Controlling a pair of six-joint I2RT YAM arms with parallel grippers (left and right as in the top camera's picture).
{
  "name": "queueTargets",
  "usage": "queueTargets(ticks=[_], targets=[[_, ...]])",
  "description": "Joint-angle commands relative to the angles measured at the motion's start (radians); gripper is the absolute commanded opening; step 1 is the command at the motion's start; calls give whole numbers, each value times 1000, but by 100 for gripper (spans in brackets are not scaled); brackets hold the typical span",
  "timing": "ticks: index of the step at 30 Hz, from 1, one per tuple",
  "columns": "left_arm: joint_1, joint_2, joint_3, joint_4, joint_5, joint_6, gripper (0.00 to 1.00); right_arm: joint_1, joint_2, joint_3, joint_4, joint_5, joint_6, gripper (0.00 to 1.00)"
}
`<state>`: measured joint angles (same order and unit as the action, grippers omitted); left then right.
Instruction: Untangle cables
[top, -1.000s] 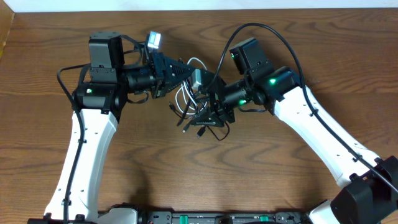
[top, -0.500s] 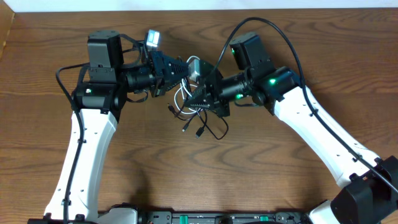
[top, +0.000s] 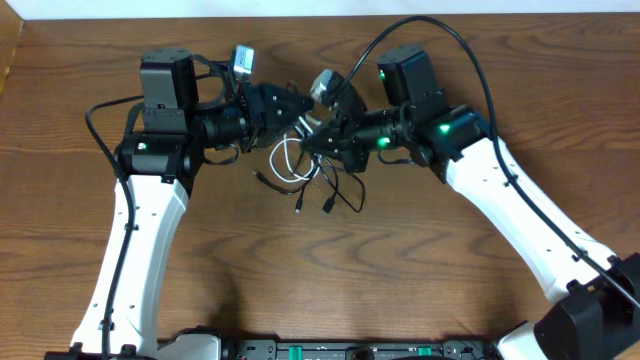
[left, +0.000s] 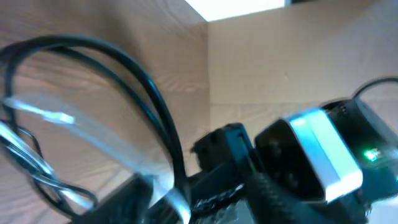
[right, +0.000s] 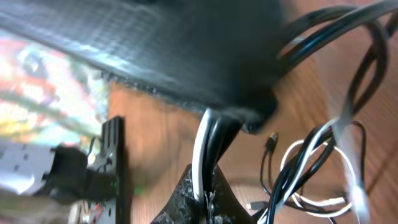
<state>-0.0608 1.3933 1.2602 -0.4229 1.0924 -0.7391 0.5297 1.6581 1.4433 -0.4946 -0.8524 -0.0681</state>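
Wood table (top: 420, 260); R end effector (top: 318, 140) clamped on cables (top: 285, 160); L end effector (top: 299, 111) state unclear.

Your overhead looks straight down from well above: whole table (top: 60, 250), left arm (top: 140, 230) and right arm (top: 510, 200) in frame. Left wrist: close, blurry, facing the right arm. Right wrist: very tight on the cables (right: 311, 168). All three share that tangle.

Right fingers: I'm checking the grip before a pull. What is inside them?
A white cable and a black cable beside it come out from between the shut right fingers. The pinched stretch itself is covered by the fingers.
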Motion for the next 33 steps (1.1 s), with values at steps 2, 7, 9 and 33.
queueTargets(ticks=[2,7,9,33], targets=[[-1,1,15,-23,-92,137,72,-20,-77,3,-39,233,238,1],[-2,2,14,-169,-217,220,95,-34,-114,3,-91,479,562,1],[-4,4,13,-201,-230,255,96,-43,-116,3,-98,510,664,1],[-335,123,11,19,-259,608,78,-315,-115,3,-93,-75,723,1]])
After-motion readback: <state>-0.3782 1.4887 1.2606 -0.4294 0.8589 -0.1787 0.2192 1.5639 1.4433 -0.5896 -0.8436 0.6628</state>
